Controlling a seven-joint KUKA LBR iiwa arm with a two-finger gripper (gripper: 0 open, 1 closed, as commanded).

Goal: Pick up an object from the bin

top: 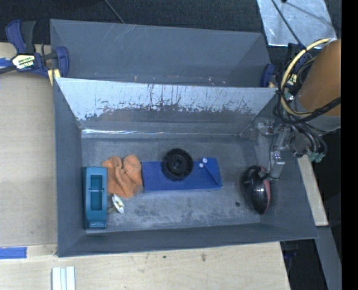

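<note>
Just beside claw (275,169): glossy black oval object (256,190), at bin's (167,53) right end.

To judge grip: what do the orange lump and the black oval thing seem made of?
Orange lump: probably soft cloth, matte, with folds and rounded bulges. Black oval thing: likely hard plastic, glossy; it shows a bright highlight.
</note>
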